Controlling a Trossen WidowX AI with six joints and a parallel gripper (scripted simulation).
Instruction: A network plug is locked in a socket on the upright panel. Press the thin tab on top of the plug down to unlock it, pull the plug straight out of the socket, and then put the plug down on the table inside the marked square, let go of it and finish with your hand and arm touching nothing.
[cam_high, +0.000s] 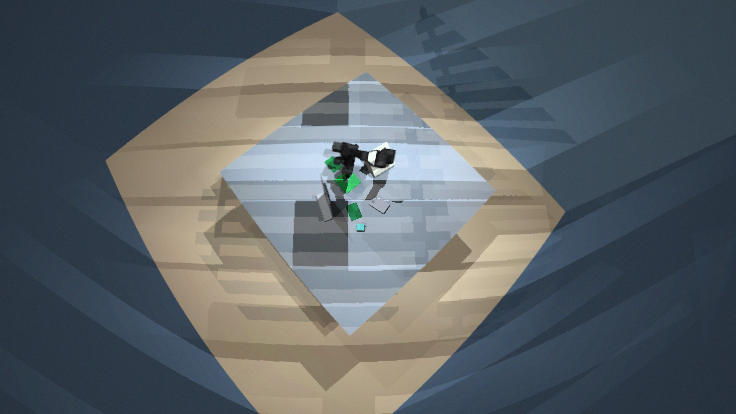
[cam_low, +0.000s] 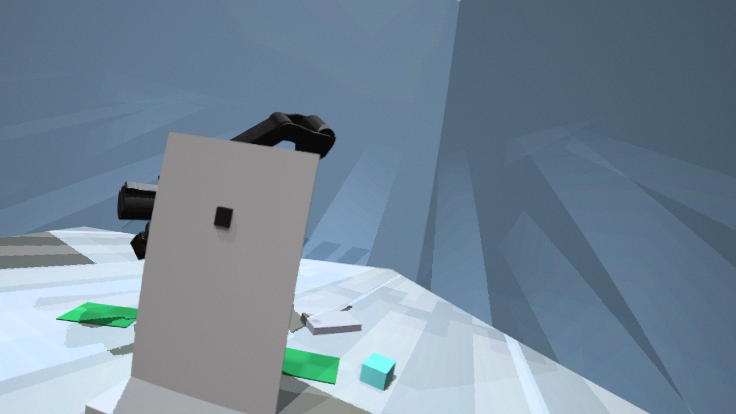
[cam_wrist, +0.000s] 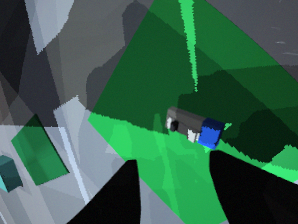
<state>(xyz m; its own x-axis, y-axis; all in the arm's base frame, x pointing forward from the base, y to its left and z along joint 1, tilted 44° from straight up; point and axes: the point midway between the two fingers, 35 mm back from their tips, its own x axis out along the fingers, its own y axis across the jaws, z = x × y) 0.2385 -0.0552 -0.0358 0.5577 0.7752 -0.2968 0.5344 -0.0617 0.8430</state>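
The network plug (cam_wrist: 192, 124), grey with a blue end, lies tilted across the large green square (cam_wrist: 130, 80) (cam_high: 352, 183) in the wrist view. My gripper (cam_wrist: 173, 164) is open, its two black fingertips apart. The plug shows just beyond the fingertips, nearer the right one, and not between them. Whether a fingertip touches it cannot be told. The upright panel (cam_low: 221, 288) (cam_high: 324, 203) stands with a small dark socket (cam_low: 223, 217), and no plug shows in it. In the exterior view the panel hides most of the gripper.
A smaller green patch (cam_high: 354, 211) (cam_low: 311, 366) (cam_wrist: 40, 152) lies near a cyan cube (cam_high: 360, 227) (cam_low: 377, 371) (cam_wrist: 9, 174). A flat grey block (cam_high: 379, 205) (cam_low: 333, 323) lies beyond them. Dark shadows cross the table.
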